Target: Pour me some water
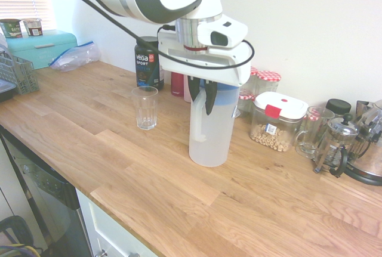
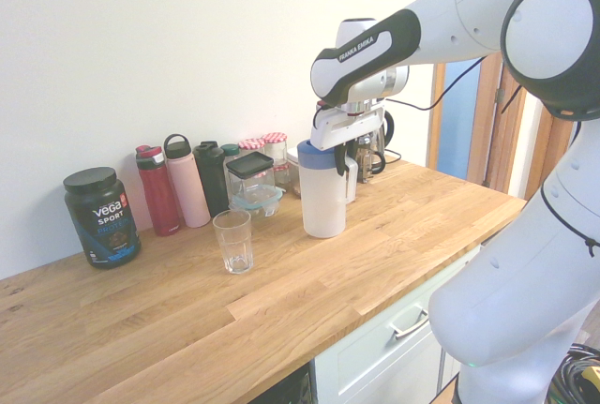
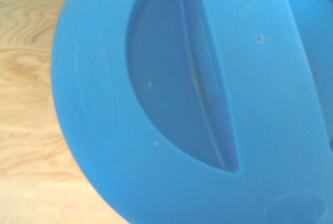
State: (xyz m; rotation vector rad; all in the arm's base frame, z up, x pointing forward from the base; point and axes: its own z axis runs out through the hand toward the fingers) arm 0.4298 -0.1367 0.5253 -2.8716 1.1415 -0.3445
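Because pouring needs the jug (image 1: 209,132) carried by its top, the gripper (image 1: 203,93) is clamped shut on its handle (water inside, barely visible), with the glass tumbler (image 1: 145,107) waiting at its nine o'clock.

The pincer (image 1: 203,97) hides part of the upper side of the jug (image 1: 209,135) in the first exterior view, so the exact contact between fingers and handle cannot be made out. The water (image 1: 208,152) shows only faintly through the frosted wall; its level is unclear. In the wrist view the blue lid (image 3: 208,104), directly below the pincer, is blurred and cut off by the picture's edges, its raised lettering unreadable.
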